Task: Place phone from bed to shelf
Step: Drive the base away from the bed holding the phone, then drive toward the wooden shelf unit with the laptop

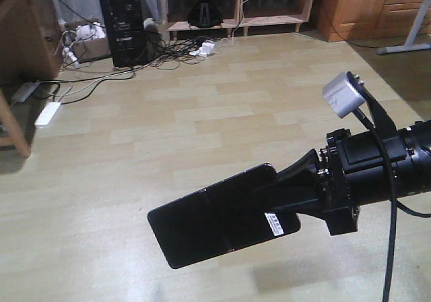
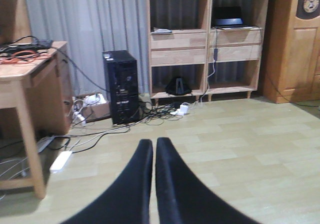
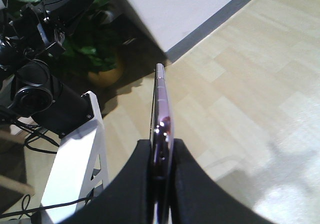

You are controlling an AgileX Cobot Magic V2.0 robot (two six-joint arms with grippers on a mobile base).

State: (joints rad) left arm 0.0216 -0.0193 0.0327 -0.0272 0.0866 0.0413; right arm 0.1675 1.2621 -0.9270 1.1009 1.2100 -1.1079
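Observation:
The phone is a glossy black slab with a seam across its middle and a white sticker. It hangs tilted above the floor, clamped at one end by my right gripper, which reaches in from the right. In the right wrist view the phone shows edge-on with a pinkish metallic rim, and the right gripper is shut on it from both sides. My left gripper is shut with nothing in it and points toward the shelf. The pale-wood shelf stands across the room. The bed is out of view.
A black computer tower and tangled cables sit left of the shelf. A wooden desk stands at the left with power strips on the floor. An orange-brown cabinet is at the right. A potted plant shows in the right wrist view.

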